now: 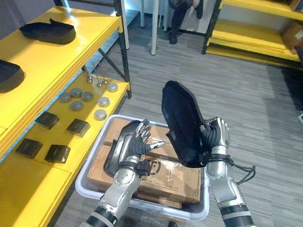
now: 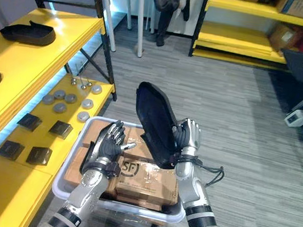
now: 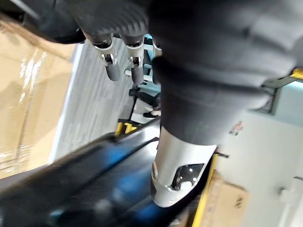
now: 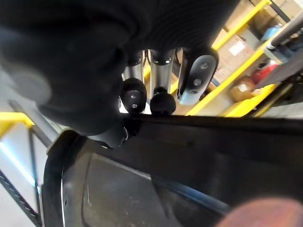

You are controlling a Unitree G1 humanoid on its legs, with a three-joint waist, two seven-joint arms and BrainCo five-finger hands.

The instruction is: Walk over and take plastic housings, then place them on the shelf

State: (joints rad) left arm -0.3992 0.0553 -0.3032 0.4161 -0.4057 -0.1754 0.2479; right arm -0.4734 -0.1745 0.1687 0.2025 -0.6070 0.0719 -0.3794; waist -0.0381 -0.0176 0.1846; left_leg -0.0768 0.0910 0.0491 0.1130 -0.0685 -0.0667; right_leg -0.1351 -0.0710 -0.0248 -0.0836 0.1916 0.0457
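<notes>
A large black plastic housing (image 1: 180, 121) stands nearly upright above a bin, with my right hand (image 1: 216, 138) shut on its right edge. The right wrist view shows those fingers (image 4: 161, 71) curled over the housing's rim (image 4: 189, 156). My left hand (image 1: 138, 139) hovers just left of the housing's lower part, its fingers (image 3: 111, 66) straight and its thumb pointing toward the housing. Two more black housings (image 1: 48, 30) (image 1: 2, 75) lie on the top level of the yellow shelf (image 1: 65, 62) at the left.
Below my hands a pale bin (image 1: 88, 180) holds taped cardboard boxes (image 1: 172, 180). The shelf's lower level carries round metal discs (image 1: 80, 98) and small black square parts (image 1: 58, 136). White table legs (image 1: 155, 22), a person's legs (image 1: 176, 19) and another yellow rack (image 1: 255, 37) stand at the back.
</notes>
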